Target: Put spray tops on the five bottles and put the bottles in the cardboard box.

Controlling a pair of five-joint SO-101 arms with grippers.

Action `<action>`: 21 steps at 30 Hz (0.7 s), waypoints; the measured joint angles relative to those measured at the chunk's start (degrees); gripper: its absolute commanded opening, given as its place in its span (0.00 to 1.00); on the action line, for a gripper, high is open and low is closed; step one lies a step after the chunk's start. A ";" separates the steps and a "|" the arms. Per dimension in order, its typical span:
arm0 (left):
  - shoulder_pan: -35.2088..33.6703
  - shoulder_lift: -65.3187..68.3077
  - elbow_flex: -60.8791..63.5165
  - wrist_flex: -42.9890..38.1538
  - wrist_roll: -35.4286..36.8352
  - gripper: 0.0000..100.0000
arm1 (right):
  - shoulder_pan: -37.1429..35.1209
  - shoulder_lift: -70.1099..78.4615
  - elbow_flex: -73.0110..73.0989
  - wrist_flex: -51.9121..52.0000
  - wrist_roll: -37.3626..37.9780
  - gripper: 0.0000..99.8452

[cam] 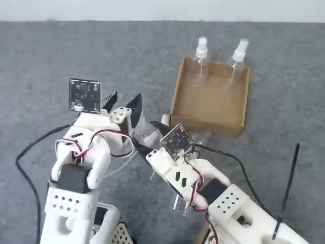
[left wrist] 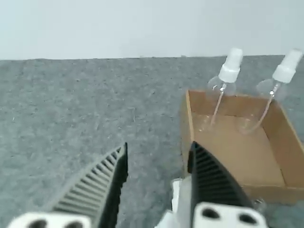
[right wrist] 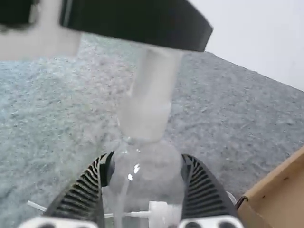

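My right gripper [right wrist: 147, 164] is shut on a clear bottle [right wrist: 145, 183] that carries a white spray top [right wrist: 148, 97]. In the high view this gripper [cam: 148, 138] and its bottle [cam: 143, 129] sit left of the cardboard box [cam: 177, 91]. My left gripper [cam: 125, 97] stands open just above and beside that bottle, one black finger [right wrist: 137, 21] over the spray top. From the left wrist its fingers [left wrist: 107, 183] are spread wide around the gripper [left wrist: 159, 147] gap, with a white part [left wrist: 179, 197] low between them. Two capped bottles [cam: 201, 61] [cam: 236, 63] stand at the box's far wall.
The box [left wrist: 190, 123] lies right of the grippers on grey carpet. A clear bottle [cam: 204, 136] rests against its near wall. Loose spray tops with thin tubes [cam: 179, 202] lie under the right arm, one [right wrist: 156, 209] near the held bottle. Carpet to the left is open.
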 measured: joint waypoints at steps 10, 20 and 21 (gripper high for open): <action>0.00 0.00 2.90 -4.48 1.32 0.19 | 0.00 0.00 0.09 0.00 0.00 0.01; 0.00 0.00 2.99 -4.48 1.32 0.19 | 0.00 0.00 0.09 0.00 0.00 0.01; 0.00 0.00 2.99 -4.48 1.32 0.19 | 0.00 0.00 0.09 0.00 0.00 0.01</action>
